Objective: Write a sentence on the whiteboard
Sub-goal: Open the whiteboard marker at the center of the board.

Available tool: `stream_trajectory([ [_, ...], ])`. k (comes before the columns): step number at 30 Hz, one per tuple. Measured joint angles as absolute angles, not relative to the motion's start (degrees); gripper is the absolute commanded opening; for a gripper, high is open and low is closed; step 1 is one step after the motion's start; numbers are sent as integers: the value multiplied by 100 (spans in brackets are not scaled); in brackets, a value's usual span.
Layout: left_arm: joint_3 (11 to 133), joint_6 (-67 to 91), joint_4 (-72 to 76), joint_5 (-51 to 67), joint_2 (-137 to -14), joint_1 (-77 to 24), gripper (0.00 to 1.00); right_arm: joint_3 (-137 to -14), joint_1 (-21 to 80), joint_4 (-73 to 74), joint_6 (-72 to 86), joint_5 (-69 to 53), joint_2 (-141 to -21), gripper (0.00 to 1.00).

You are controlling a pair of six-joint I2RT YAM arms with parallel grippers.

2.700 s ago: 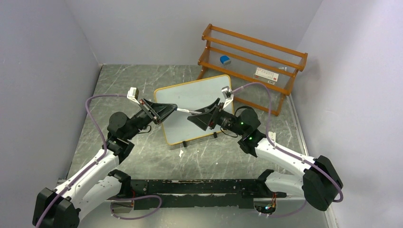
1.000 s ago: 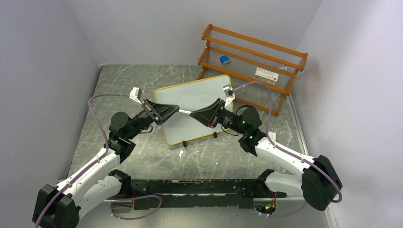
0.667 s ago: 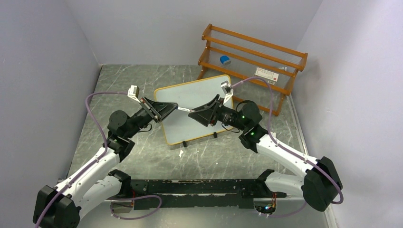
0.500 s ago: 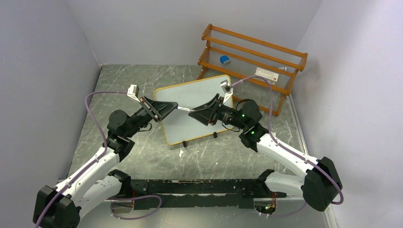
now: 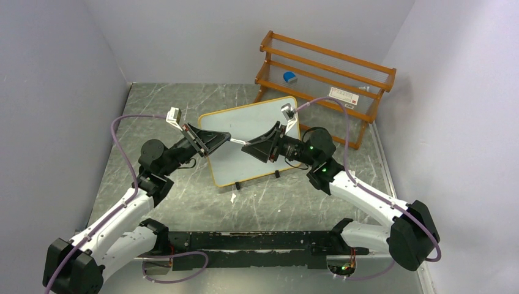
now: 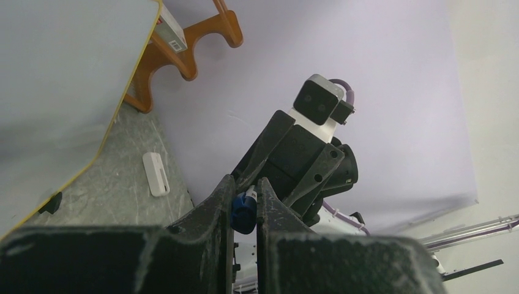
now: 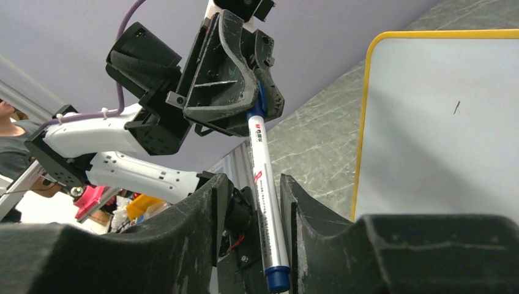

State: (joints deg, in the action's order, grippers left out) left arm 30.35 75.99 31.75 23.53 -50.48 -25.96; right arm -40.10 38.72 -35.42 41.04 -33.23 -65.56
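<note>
The whiteboard point(image 5: 245, 119) stands tilted in the middle of the table point(image 5: 159, 104), turned at a bit of an angle, yellow-orange frame all round and little black clip feet on its near edge. From the right wrist cam the white surface looks basically bare, just one tiny dark mark point(image 7: 456, 107) on it.

Right in front of the board the two arms meet nose to nose with a marker point(image 7: 263, 184) strung between them. The left gripper point(image 5: 227, 138) is clamped on the marker's blue end, and you can see that blue bit pinched between its fingers point(image 6: 221, 208) in the left wrist view. The right gripper point(image 7: 252, 184) has its jaws apart either side of the white barrel, with a visible gap, so it's not squeezing it.

Behind the board on the far right sits an orange wooden rack point(image 5: 324, 73) with a small blue thing point(image 5: 290, 77) and a white labelled box point(image 5: 342, 95) on it.
</note>
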Motion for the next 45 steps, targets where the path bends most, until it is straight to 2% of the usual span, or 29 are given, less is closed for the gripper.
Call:
stream_trajectory([
  [7,3037,7577,3068,2399,-5035,-2593,5,-4027,3854,-3522,4077,-3312,-6532,42],
  [21,3037,7679,3170,2421,-5037,-2593,5,-4027,3830,-3664,4176,-3376,-6549,34],
  [25,3037,7747,3227,2429,-5037,-2593,5,-4027,3830,-3726,4217,-3391,-6569,27],
  [35,3033,7797,3282,2456,-5009,-2593,5,-4027,3824,-3826,4244,-3411,-6613,0],
  [45,3002,7795,3190,2567,-4952,-2606,5,-3804,3857,-3793,4147,-3378,-6366,0],
])
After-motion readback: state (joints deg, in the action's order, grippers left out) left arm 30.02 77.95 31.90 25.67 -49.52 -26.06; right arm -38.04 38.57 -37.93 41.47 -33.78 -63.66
